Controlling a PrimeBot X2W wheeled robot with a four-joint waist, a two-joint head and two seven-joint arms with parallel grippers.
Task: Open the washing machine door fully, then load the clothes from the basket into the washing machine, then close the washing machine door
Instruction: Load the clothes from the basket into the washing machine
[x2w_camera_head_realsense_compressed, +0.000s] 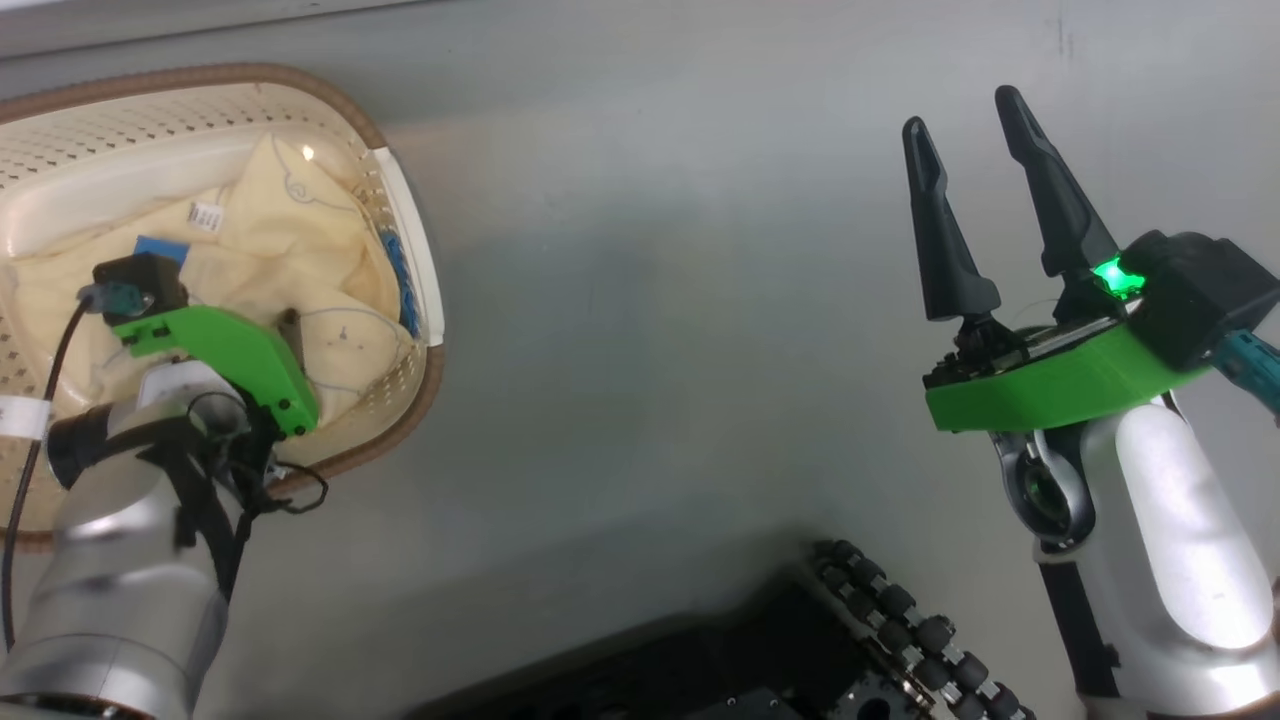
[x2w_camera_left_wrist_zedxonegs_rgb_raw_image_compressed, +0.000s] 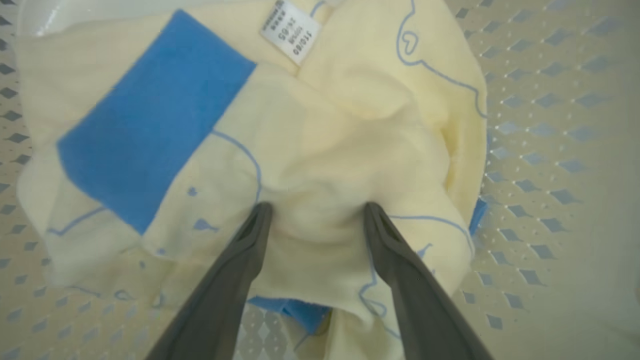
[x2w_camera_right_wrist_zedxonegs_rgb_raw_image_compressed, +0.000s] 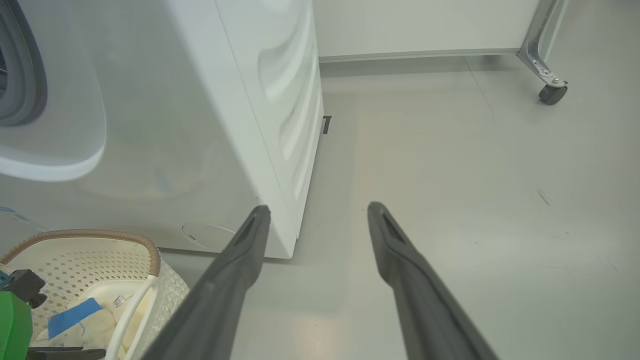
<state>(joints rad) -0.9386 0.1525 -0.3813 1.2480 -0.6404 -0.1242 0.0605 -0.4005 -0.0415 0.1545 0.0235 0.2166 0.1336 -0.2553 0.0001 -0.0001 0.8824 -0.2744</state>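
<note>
The cream basket with its brown rim sits on the floor at the left, holding cream-yellow clothes with blue patches. My left arm reaches down into it. In the left wrist view my left gripper is open, both fingertips pressed into the clothes, and a fold bulges between them. My right gripper hangs open and empty over bare floor at the right. The right wrist view shows the right gripper, the white washing machine and the basket before it. The washing machine door is out of view.
My dark wheeled base shows at the bottom of the head view. A metal leg with a caster stands on the grey floor to the right of the machine, near the wall. A grey ring edges the machine's opening.
</note>
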